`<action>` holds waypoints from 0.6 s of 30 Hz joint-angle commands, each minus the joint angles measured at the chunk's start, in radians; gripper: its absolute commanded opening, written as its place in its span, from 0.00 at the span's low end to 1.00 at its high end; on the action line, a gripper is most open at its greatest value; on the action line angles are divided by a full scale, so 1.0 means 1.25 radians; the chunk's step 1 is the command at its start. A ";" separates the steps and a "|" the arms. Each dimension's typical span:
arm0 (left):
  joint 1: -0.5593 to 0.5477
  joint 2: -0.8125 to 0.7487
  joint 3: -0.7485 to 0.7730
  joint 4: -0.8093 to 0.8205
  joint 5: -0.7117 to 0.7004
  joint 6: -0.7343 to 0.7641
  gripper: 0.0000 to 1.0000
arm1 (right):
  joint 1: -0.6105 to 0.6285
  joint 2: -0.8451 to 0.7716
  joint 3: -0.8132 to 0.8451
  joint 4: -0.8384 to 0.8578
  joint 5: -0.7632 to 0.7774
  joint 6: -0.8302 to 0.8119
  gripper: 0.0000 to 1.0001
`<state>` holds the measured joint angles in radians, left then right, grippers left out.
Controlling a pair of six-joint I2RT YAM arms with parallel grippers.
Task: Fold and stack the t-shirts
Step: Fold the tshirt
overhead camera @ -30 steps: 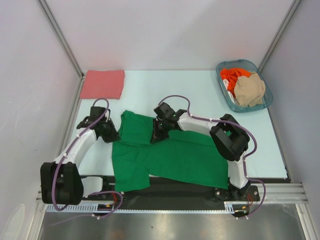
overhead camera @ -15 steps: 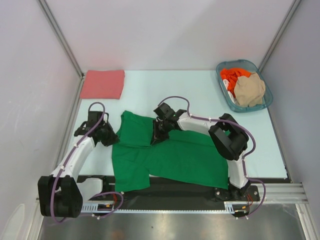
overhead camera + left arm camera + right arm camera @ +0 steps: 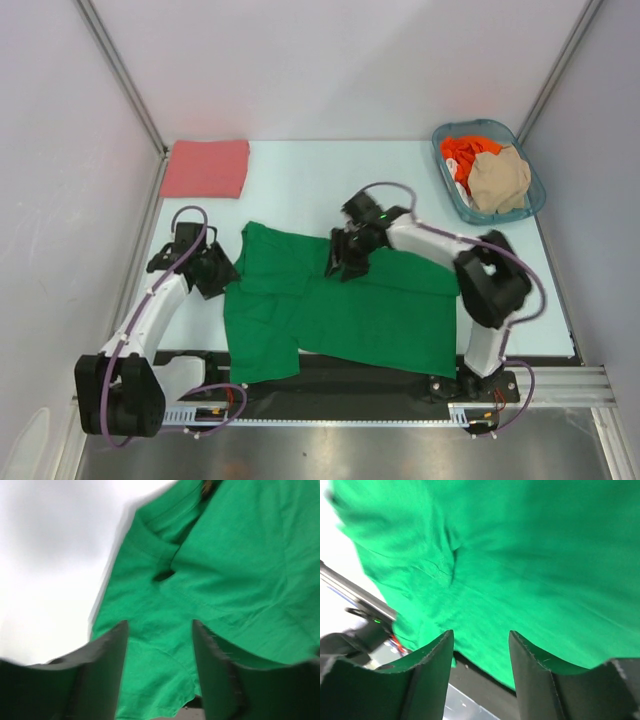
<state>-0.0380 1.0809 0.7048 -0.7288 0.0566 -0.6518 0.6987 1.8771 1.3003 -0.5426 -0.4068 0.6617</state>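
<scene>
A bright green t-shirt (image 3: 340,310) lies spread on the pale table, its upper part folded over and its near edge lying on the black front strip. My left gripper (image 3: 220,274) hovers at the shirt's left edge, open and empty; its wrist view shows the green t-shirt (image 3: 225,570) between and beyond the left gripper (image 3: 159,630). My right gripper (image 3: 346,264) stands open just above the fold at the shirt's top middle, with the green t-shirt (image 3: 520,555) below the right gripper (image 3: 480,635). A folded salmon-pink t-shirt (image 3: 205,168) lies at the back left.
A blue-grey basket (image 3: 441,158) at the back right holds an orange-red t-shirt (image 3: 463,152) and a beige t-shirt (image 3: 500,178). Frame posts and grey walls close in both sides. The black front strip (image 3: 370,385) runs between the arm bases.
Both grippers have opened and let go of the green shirt. The right gripper has drawn back to the right along the fold; the left has pulled slightly off the shirt's left edge.
</scene>
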 commanded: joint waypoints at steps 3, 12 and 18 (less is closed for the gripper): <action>0.006 0.016 0.126 0.048 -0.011 0.098 0.73 | -0.244 -0.247 -0.058 -0.141 0.076 -0.114 0.57; 0.006 0.448 0.446 0.184 0.077 0.281 0.78 | -0.626 -0.337 -0.169 -0.091 0.062 -0.187 0.63; 0.002 0.647 0.599 0.185 0.091 0.353 0.71 | -0.684 -0.330 -0.170 -0.059 0.069 -0.208 0.63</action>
<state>-0.0368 1.8599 1.3766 -0.5064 0.1482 -0.3000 -0.1360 1.4780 1.0733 -0.6563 -0.3134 0.4431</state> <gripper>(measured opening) 0.725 0.634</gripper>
